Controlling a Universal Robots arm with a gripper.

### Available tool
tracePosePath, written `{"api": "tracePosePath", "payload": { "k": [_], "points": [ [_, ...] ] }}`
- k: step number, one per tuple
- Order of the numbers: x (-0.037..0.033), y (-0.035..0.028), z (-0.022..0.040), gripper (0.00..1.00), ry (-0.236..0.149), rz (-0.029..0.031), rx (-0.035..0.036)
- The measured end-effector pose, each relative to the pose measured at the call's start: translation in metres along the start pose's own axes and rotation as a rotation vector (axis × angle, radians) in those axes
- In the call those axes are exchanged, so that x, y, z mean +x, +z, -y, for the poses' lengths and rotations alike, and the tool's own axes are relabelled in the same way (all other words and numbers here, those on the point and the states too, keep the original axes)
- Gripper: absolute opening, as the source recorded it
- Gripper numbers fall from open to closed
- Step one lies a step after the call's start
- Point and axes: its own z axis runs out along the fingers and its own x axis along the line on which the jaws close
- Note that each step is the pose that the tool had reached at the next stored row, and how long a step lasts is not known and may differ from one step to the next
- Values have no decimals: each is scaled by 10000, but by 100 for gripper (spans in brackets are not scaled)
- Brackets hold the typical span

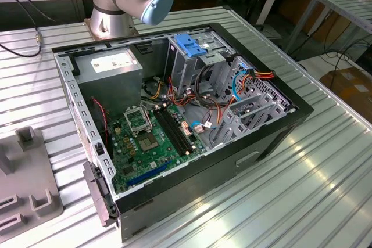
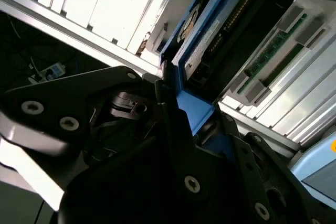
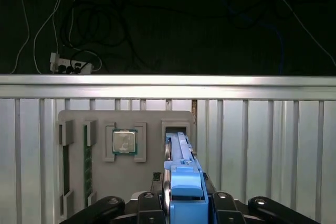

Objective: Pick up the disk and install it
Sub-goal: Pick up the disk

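The disk (image 3: 181,156) stands on edge, grey metal framed by a bright blue carrier rail. Its far end reaches the slot at one end of the grey fixture tray (image 3: 152,145); I cannot tell whether it rests in the slot or hangs just above it. My gripper (image 3: 186,195) is shut on the disk's near end, with the black fingers (image 3: 218,199) pressed against the blue rail on both sides. In the second wrist view the blue carrier of the disk (image 2: 197,111) sits between the dark jaws of my gripper (image 2: 178,108). The open computer case (image 1: 174,114) lies in the middle of the table.
The fixture tray (image 1: 29,184) sits at the exterior view's left and also holds a processor chip (image 3: 124,141) and memory sticks (image 3: 87,161). Inside the case, a tall metal drive cage carries a blue bracket (image 1: 189,45). The table edge (image 3: 168,85) lies just beyond the tray, with cables on the floor.
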Motion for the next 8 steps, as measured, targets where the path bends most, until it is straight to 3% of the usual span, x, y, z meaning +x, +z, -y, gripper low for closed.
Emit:
{"api": "tracePosePath", "payload": {
  "k": [1, 2, 8],
  "points": [
    [3, -119, 3, 37, 0, 7, 0],
    [4, -178, 4, 37, 0, 14, 0],
    [7, -327, 7, 37, 1, 46, 1]
  ]
}}
